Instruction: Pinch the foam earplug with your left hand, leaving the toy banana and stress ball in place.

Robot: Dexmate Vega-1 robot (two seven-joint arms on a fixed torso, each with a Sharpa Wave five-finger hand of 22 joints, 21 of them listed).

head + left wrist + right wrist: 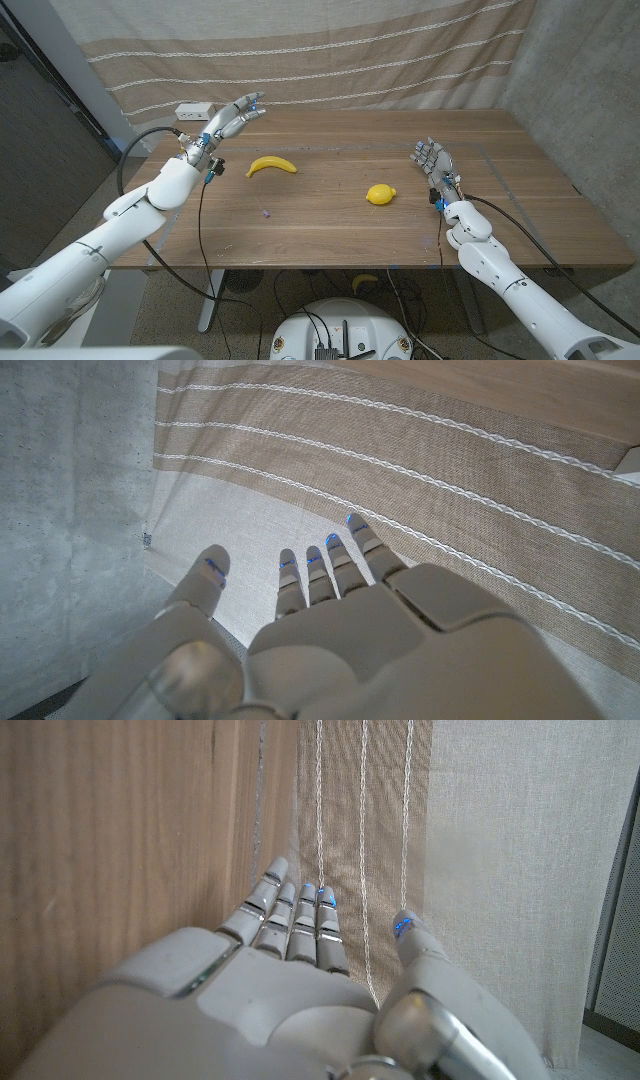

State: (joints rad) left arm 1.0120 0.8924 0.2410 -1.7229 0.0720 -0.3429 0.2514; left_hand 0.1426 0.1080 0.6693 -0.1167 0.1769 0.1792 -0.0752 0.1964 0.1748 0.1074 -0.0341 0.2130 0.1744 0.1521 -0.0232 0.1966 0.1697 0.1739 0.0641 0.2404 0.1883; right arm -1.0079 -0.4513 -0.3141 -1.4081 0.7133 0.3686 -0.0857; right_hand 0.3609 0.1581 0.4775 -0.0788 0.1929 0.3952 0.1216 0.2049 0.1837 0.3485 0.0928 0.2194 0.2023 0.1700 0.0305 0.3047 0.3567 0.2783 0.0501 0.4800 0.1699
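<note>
Nearby, toy banana lies behind earplug, stress ball to its right; both hands spread, empty.

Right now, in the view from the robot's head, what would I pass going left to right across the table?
Left hand → toy banana → tiny earplug → yellow ball → right hand.

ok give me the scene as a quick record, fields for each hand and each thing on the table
left hand: raised over the table's far left part, fingers spread, holding nothing
right hand: near the right side of the table, fingers apart, holding nothing
foam earplug: tiny purple speck on the table, untouched, nearer than the banana
toy banana: left of centre
stress ball: yellow, lemon-shaped, right of centre
white box: far left corner
</note>
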